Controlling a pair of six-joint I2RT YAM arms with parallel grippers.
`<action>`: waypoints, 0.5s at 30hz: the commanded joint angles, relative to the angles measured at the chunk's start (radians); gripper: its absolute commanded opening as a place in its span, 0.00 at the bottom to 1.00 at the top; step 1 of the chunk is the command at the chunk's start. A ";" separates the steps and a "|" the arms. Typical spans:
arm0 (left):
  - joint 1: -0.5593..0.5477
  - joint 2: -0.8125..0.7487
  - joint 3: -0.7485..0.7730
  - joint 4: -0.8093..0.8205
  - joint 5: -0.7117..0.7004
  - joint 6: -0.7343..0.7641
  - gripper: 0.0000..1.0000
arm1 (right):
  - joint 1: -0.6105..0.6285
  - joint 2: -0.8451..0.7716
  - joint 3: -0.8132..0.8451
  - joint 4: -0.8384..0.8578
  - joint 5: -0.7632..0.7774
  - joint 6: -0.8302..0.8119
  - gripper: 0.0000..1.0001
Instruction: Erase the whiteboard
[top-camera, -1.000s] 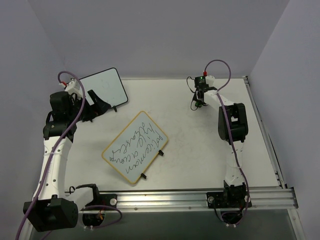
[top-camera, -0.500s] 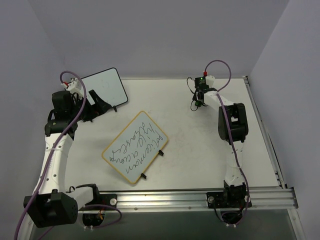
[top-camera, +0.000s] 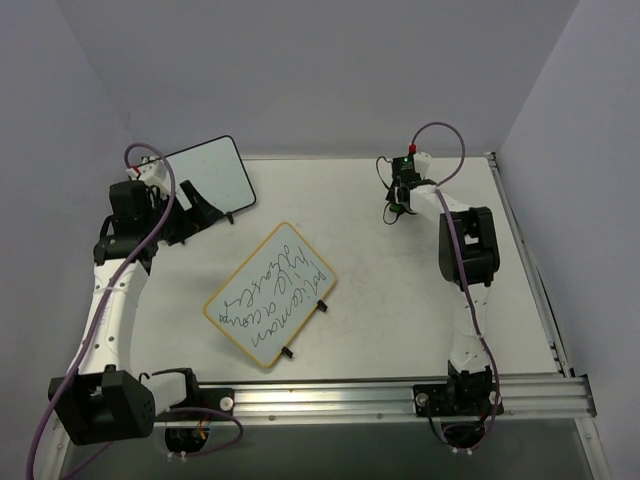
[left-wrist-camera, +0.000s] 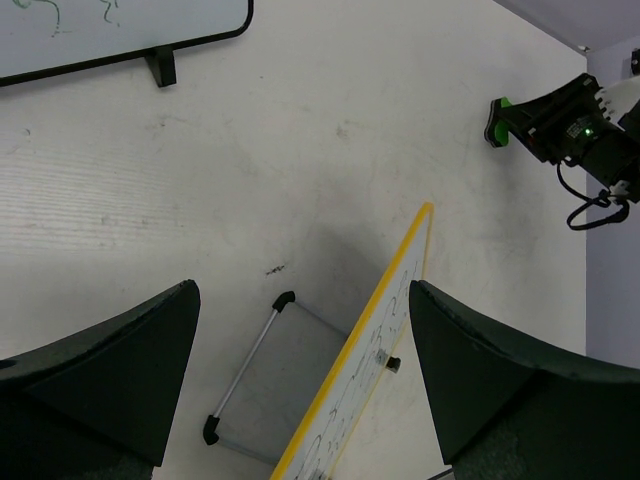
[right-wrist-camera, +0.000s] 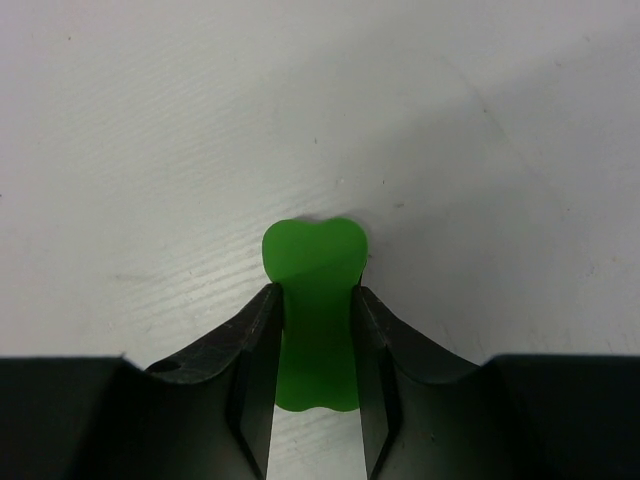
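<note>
The whiteboard with the yellow-tan frame stands tilted on its two black clip feet at mid-table, covered in handwriting. Its yellow edge shows in the left wrist view. My left gripper is open and empty, held above the table at the back left, apart from the board. My right gripper is at the back right, shut on a green eraser that touches the table. The eraser also shows in the left wrist view.
A black-framed whiteboard stands at the back left, just behind my left gripper. A silver bar with black ends lies by the yellow board's raised edge. The metal rail runs along the near edge.
My left arm has moved slightly down. My right gripper has barely moved and still holds the green eraser.
</note>
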 joint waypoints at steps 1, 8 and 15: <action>0.005 0.044 -0.005 0.017 -0.038 -0.024 0.94 | 0.021 -0.101 -0.093 -0.047 -0.035 0.002 0.08; -0.064 0.056 -0.126 0.088 -0.159 -0.153 0.94 | 0.165 -0.357 -0.267 0.021 -0.058 -0.007 0.08; -0.163 0.003 -0.220 0.169 -0.294 -0.227 1.00 | 0.395 -0.507 -0.368 0.096 -0.069 -0.002 0.08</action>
